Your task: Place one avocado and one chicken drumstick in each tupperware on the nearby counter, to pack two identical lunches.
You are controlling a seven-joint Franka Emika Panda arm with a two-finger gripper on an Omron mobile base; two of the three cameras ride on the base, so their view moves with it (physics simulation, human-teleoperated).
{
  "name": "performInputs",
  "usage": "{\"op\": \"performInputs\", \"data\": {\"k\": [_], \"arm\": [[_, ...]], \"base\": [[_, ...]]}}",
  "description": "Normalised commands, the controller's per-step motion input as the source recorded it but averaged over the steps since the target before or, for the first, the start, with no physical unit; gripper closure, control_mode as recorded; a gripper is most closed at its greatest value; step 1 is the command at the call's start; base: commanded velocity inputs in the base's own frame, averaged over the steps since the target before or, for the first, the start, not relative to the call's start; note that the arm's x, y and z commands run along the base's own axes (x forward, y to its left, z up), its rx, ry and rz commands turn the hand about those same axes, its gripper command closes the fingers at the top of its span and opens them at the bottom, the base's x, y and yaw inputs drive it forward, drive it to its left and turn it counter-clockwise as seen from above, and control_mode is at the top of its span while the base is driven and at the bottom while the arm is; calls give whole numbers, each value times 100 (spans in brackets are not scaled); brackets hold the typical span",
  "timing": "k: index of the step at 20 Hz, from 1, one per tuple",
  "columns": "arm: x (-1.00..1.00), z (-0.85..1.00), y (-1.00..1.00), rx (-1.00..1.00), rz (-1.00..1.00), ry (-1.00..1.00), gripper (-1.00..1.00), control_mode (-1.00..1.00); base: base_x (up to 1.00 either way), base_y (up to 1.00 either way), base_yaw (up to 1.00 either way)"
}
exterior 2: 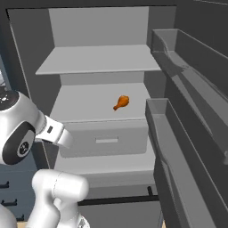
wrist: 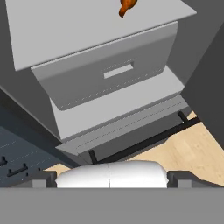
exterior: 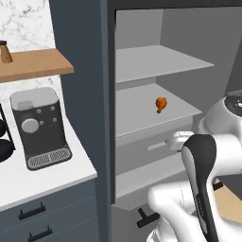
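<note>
A brown chicken drumstick (exterior: 161,104) (exterior 2: 121,103) lies alone on the middle shelf of an open fridge, right of the shelf's centre. In the hand view the drumstick (wrist: 127,6) sits at the top edge, far beyond my gripper (wrist: 111,179). The gripper's two fingertips stand wide apart, open, with nothing between them. It hangs in front of the fridge's pale drawer (wrist: 109,72), below the drumstick's shelf. The white counter (exterior: 71,172) runs left of the fridge. The avocado and the tupperware are out of view.
A grey coffee machine (exterior: 40,127) stands on the counter under a wooden wall shelf (exterior: 33,64). The open fridge door with its deep bins (exterior 2: 178,133) juts out on the right. Dark drawers with black handles (exterior: 32,211) sit below the counter.
</note>
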Motion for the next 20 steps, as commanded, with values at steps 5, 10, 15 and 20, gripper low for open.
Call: {"op": "performInputs", "data": {"k": [5, 10, 15, 20], "arm": [[46, 0, -26, 0, 0, -5, -100, -100], [60, 0, -24, 0, 0, -3, -100, -100], [75, -18, -1, -8, -6, -7, -100, -100], [85, -1, -25, -3, -8, -19, -100, -100]], "base": [[0, 0, 0], [0, 0, 0], [0, 0, 0], [0, 0, 0]]}}
